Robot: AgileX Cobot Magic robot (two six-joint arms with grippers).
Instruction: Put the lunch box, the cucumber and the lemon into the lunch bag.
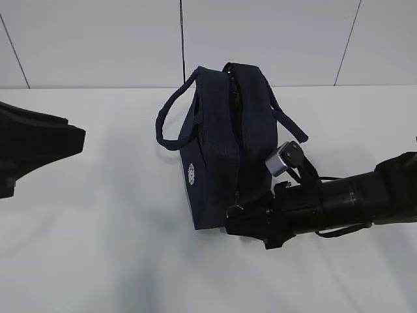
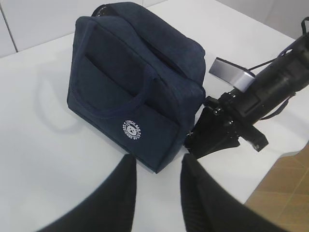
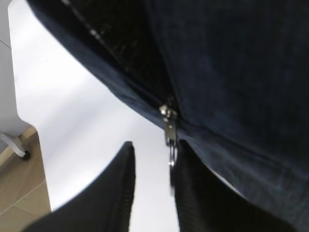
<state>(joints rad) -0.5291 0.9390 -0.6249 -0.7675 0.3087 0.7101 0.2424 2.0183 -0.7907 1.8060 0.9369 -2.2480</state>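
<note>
Nearest us, our right gripper [image 3: 152,188] sits low at the bag's [image 1: 221,156] near end, its jaws slightly spread with the zipper's ring pull [image 3: 172,157] hanging between them, close against the right finger. We cannot tell whether the ring is truly pinched yet. We judge the step in hand to be working the zipper: the teeth above the slider [image 3: 167,116] gape open, and the top seam shows a dark slit in the exterior view. The next move calls for closing firmly on the ring and drawing it along the seam without dragging the bag, so bracing the bag may help.

The right arm [image 1: 352,199] reaches in level from the surface's [image 1: 98,248] right side, wrist close to the bag's lower corner. Our left gripper [image 2: 157,186] hangs back near the left edge, jaws spread and empty, pointed at the logo [image 2: 132,130] side.

The bag stands mid-surface, toward the far edge. Lunch box, cucumber and lemon appear in no view; they may be inside.
</note>
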